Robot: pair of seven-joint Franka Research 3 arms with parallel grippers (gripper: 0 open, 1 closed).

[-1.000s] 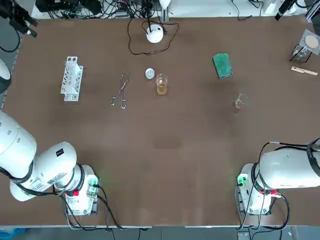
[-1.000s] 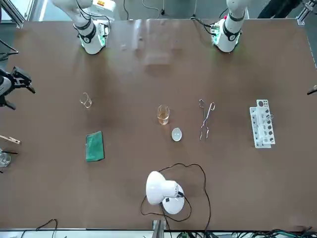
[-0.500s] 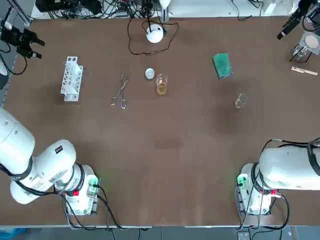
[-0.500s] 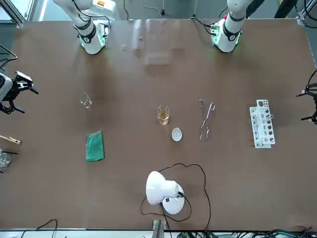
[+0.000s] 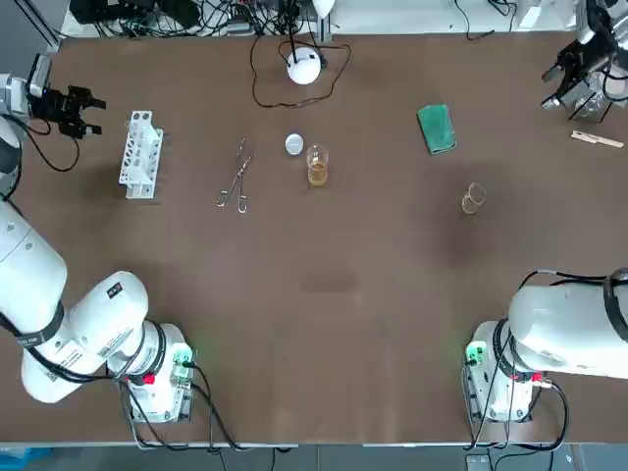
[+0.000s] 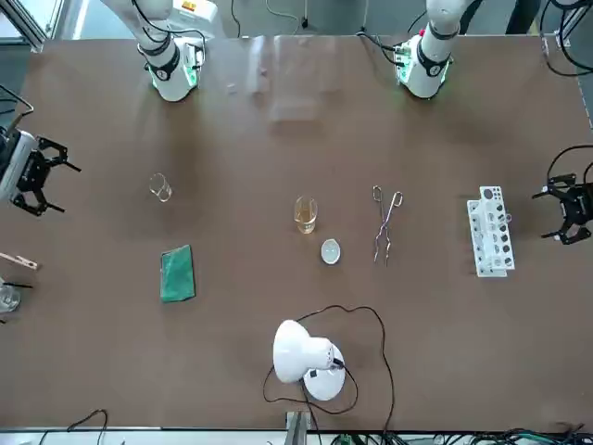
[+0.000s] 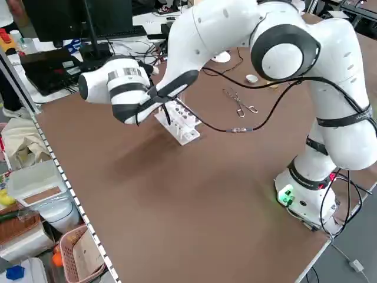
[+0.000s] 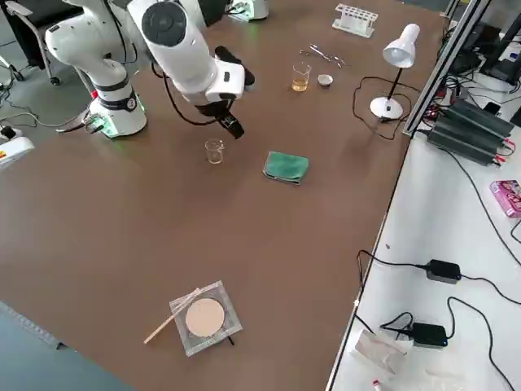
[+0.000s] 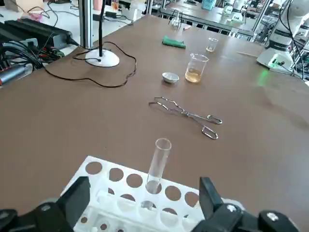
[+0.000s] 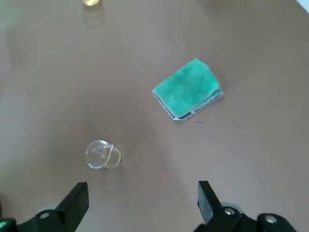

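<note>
The left gripper (image 5: 83, 110), spread wide and empty, hangs just left of the one rack (image 5: 140, 154), which holds one tube (image 9: 158, 162). Right of the rack: one tongs (image 5: 235, 177), two cups, a yellow cup (image 5: 317, 167) and an empty cup (image 5: 473, 198), one cloth (image 5: 436, 129), then the right gripper (image 5: 561, 86), also spread. Brown table (image 5: 343, 294); cables (image 5: 196, 15) lie beyond the rack.

Bright, even overhead light casts soft shadows and faint glare on the table (image 6: 296, 102).
</note>
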